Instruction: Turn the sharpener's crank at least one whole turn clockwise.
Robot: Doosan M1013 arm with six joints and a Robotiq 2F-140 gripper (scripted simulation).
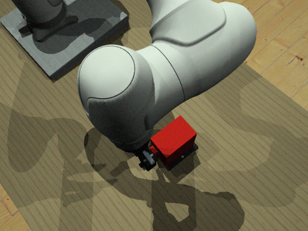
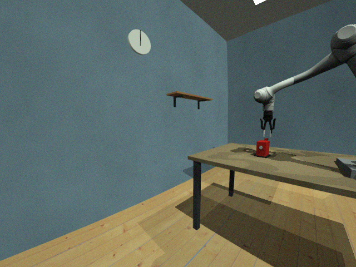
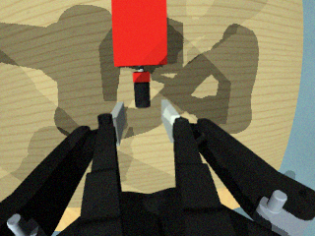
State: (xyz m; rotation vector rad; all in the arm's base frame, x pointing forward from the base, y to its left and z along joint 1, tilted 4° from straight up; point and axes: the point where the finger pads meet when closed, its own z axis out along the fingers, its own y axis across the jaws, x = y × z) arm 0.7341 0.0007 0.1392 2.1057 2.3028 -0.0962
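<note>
The red pencil sharpener (image 1: 173, 137) (image 2: 262, 148) (image 3: 138, 23) stands on its dark base on the wooden table (image 1: 224, 173) (image 2: 230, 156) (image 3: 53, 0). Its crank points up, with the knob (image 3: 142, 93) (image 2: 266, 139) (image 1: 153, 149) at the top, sticking out from the sharpener's end. My gripper (image 3: 143, 110) (image 2: 267, 134) (image 1: 147, 160) points straight down and hangs a little above the knob. Its fingers stand partly apart, one to each side of the knob's line, and touch nothing. Nothing is between them.
The arm's big white joint (image 1: 119, 86) hides much of the table behind the sharpener in the top view. The grey robot base plate (image 1: 62, 62) (image 2: 346, 166) lies at the table's far end. A wall shelf (image 2: 188, 97) and a clock (image 2: 139, 41) hang far off.
</note>
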